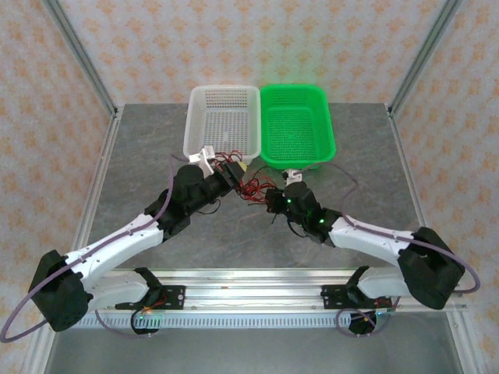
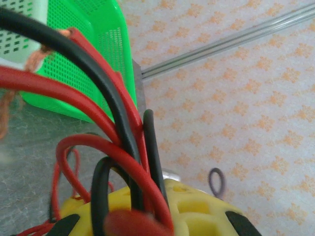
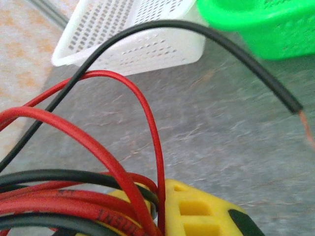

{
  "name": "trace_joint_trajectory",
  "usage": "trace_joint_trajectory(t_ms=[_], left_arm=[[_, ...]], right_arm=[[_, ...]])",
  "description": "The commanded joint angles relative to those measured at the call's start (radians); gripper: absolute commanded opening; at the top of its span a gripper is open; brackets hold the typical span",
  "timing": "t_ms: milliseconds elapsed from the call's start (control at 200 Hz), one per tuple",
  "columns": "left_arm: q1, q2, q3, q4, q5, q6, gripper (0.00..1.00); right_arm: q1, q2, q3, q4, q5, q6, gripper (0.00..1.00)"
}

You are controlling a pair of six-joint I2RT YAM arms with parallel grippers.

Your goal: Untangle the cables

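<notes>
Table (image 1: 132, 202), then white basket (image 1: 192, 125) and green basket (image 1: 326, 125); just before them the cables (image 1: 251, 189) bunch in a red-black tangle running left-right between the arms. Left gripper (image 1: 231, 173) pinches one end, fingers nearly together. Right gripper (image 1: 274, 200) sits at the other end, equally near, can't tell whether it's gripping.

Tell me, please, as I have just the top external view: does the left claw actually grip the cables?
Observer: Yes. In the left wrist view, red and black cables rise from between the yellow fingers of the left claw, which is shut on them.
Operator: Thank you. Are any loose ends visible?
Observer: In the right wrist view, a black cable arches over the table and ends in a bare copper tip.
Operator: And the right claw?
Observer: Cables lie between the right claw's yellow fingers, but I cannot tell whether it has closed on them.
</notes>
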Motion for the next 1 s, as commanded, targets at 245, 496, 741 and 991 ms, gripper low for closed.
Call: trace_joint_trajectory(t_ms=[245,496,741,991], left_arm=[[0.023,0.037,-0.156,0.148,-0.025,-0.041,0.0],[0.031,0.161,-0.296,0.319,-0.029,-0.09,0.0],[0.038,0.367,-0.376,0.504,0.007,-0.115,0.0],[0.043,0.639,-0.426,0.837,0.108,-0.225,0.0]], right_arm=[[-0.007,-0.105,0.02,-0.415,0.427,-0.052,0.14],[-0.007,-0.004,0.043,-0.568,0.592,0.113,0.14],[-0.008,0.031,0.006,-0.574,0.528,0.19,0.23],[-0.013,-0.02,-0.04,-0.553,0.223,0.186,0.35]])
